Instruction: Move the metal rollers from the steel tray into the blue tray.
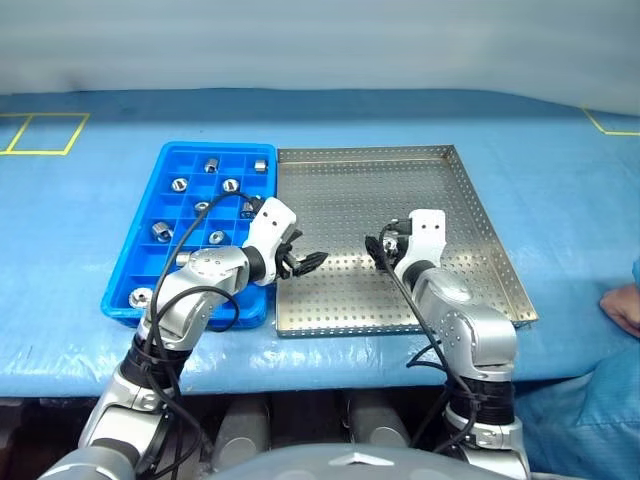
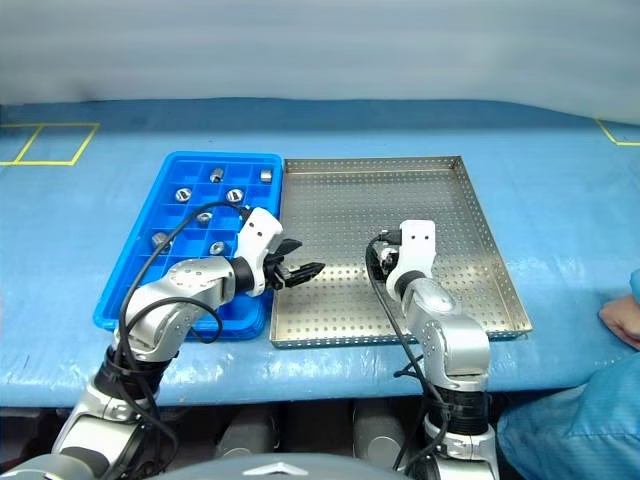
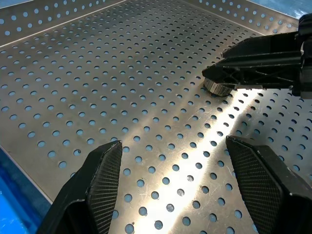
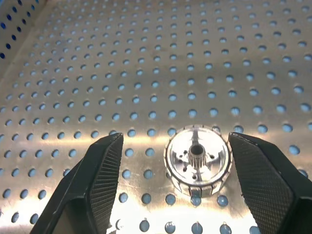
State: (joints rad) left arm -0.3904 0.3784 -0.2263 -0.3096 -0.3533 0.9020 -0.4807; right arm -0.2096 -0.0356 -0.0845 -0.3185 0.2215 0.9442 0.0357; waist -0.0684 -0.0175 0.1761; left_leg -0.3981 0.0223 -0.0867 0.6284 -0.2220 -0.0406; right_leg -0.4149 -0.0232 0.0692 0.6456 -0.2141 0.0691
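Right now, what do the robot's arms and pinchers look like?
Both arms are rounded silver-grey metal with white wrist blocks and looping black cables. The left gripper and right gripper each have two black fingers, wedge-shaped, with bumpy cross-hatched pads on the inside.

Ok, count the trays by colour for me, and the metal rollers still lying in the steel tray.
Blue tray: 1
Steel tray: 1
Metal rollers in the steel tray: 1
Total: 3
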